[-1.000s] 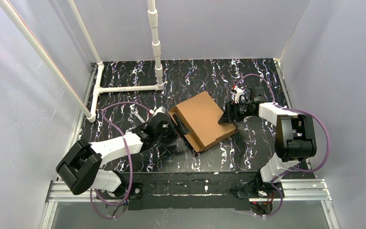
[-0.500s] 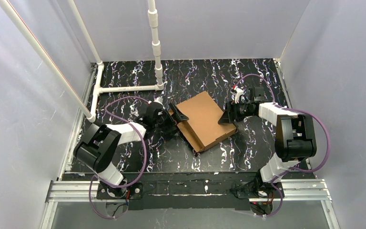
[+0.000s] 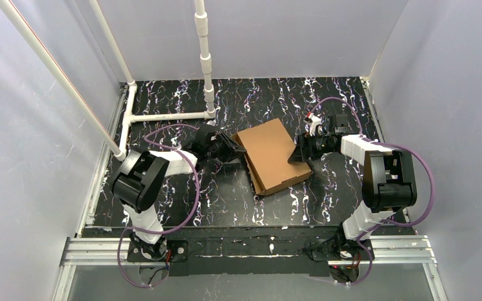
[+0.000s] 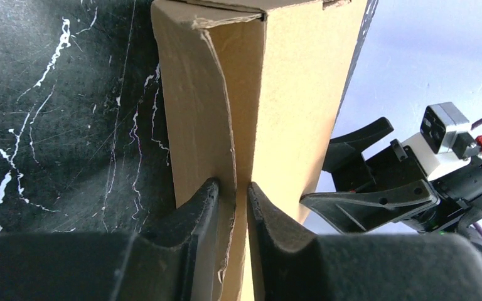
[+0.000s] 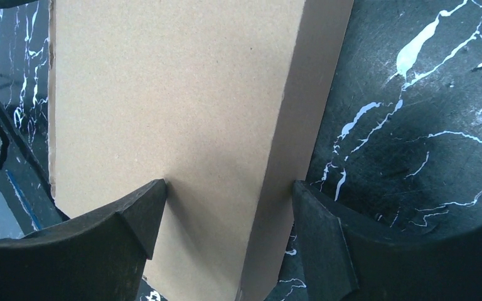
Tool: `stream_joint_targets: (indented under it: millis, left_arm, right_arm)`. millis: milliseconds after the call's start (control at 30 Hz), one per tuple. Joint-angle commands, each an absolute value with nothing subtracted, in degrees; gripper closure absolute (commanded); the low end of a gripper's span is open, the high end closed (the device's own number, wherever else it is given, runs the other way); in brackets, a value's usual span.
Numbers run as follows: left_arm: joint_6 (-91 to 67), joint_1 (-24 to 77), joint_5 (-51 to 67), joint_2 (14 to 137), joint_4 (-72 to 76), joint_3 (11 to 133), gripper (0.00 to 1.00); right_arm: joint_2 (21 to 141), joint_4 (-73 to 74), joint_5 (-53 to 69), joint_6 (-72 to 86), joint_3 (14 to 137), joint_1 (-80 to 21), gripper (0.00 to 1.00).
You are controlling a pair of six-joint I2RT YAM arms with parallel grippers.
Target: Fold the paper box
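Paper box [image 3: 273,153], one, in two claws: left claw [image 4: 231,185], right claw [image 5: 227,187]

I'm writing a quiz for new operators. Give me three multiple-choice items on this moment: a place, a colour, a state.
1. Where is the plain brown corrugated cardboard box?
A) between the left gripper and right gripper, mid-table
B) at the near edge
C) far left corner

2. The table is:
A) plain white
B) black with pale veins
C) green

3. The left gripper is:
A) wide open in the air
B) out of view
C) closed on a cardboard flap

Key: 1A, top view shows a gripper at each side; 2B, marbling shows in every view; 3C, left wrist view shows the pinch.
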State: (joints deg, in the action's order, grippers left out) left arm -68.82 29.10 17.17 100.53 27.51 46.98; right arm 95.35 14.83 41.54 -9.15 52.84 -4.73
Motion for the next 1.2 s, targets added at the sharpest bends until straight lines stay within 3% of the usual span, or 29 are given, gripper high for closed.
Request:
stream_joint_targets:
  millis: [0,167,333,467,800,1167]
  left_arm:
    - [-71.9,30.7,21.6,101.2,25.2,50.0,0.83]
    - [-68.3,31.6,20.4,99.2,20.4,52.1,0.78]
    - [-62.3,31.5,18.5,95.2,17.7,50.3,0.41]
    - [-57.2,30.2,15.0,90.8,16.0,46.9,0.24]
    - [-51.8,24.0,15.4,95.7,12.5,52.9,0.19]
    - [-48.1,24.0,16.8,105.8,3.1,66.8,0.24]
  right_arm:
    - [97.5,17.2,37.5,-11.6,52.6,-6.3,0.2]
    - [97.3,17.3,37.4,-11.6,52.6,-6.3,0.2]
    - [97.0,17.4,37.3,-11.8,52.7,-6.3,0.2]
    - [97.1,17.5,37.3,-11.9,52.7,-6.3,0.19]
    - [97.3,17.6,37.4,-12.0,52.8,-6.3,0.19]
    - [97.7,17.7,37.6,-12.1,53.0,-6.3,0.19]
